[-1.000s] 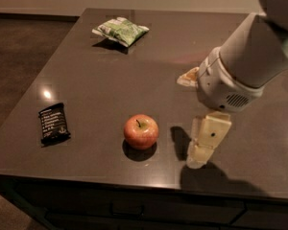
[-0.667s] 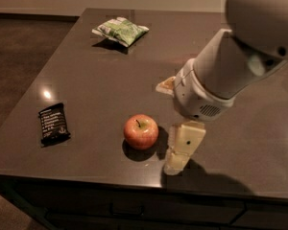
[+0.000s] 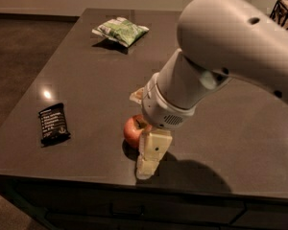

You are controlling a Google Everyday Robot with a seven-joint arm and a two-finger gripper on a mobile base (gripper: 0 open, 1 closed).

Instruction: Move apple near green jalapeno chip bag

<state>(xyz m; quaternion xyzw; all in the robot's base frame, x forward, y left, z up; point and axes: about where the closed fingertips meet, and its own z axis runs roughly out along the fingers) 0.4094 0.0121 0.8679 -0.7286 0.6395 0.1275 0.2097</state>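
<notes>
The red apple point(image 3: 132, 130) sits near the table's front edge, and its right side is hidden by my arm. My gripper point(image 3: 140, 132) is down at the apple and open. One pale finger point(image 3: 150, 153) stands in front of the apple and the other finger point(image 3: 137, 96) shows behind it, so the apple lies between them. I cannot tell whether the fingers touch it. The green jalapeno chip bag point(image 3: 120, 30) lies puffy and crinkled at the table's far side, well away from the apple.
A flat black wrapper with white text point(image 3: 53, 123) lies at the left near the front edge. The dark table point(image 3: 81, 80) drops off at the front and left. A dark wire object point(image 3: 284, 11) stands at the far right corner. My large arm point(image 3: 225, 47) overhangs the right half.
My arm has swung left and the gripper has moved from the apple's right side to over it, so its fingers now straddle the apple. The apple, bag and wrapper have not moved.
</notes>
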